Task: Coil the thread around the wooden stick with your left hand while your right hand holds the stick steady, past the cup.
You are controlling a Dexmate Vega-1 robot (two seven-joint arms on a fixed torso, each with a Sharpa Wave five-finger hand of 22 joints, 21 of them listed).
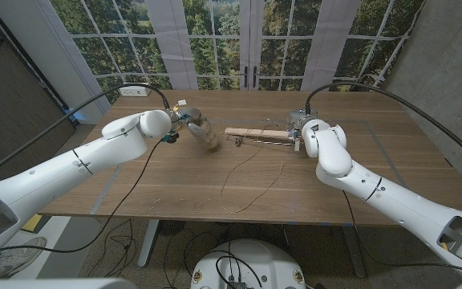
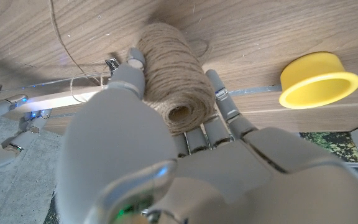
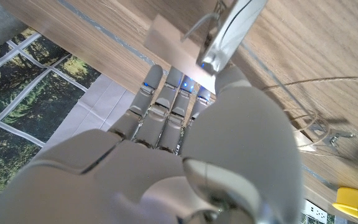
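The left hand (image 2: 166, 155) grips a soft, light spool of brown jute twine (image 2: 176, 74), best held round its middle, while the right hand (image 1: 307, 128) clamps one end of the stiff pale wooden stick (image 1: 257, 133) mid-table

A warm brown tabletop (image 1: 295, 172) with darker wood-grain streaks. On it, a pale, light-tan wooden stick (image 1: 257, 133). A spool of thread (image 2: 176, 78) is dull beige-brown, with a ribbed pattern of wound strands; a loose strand of thread (image 1: 247, 181) in the same beige trails over the wood. A cup (image 2: 319, 79) is bright yellow. The left robot hand (image 2: 166, 162) and the right robot hand (image 3: 185, 149) are light grey, with small blue lights glowing on the right fingers (image 3: 166, 99).
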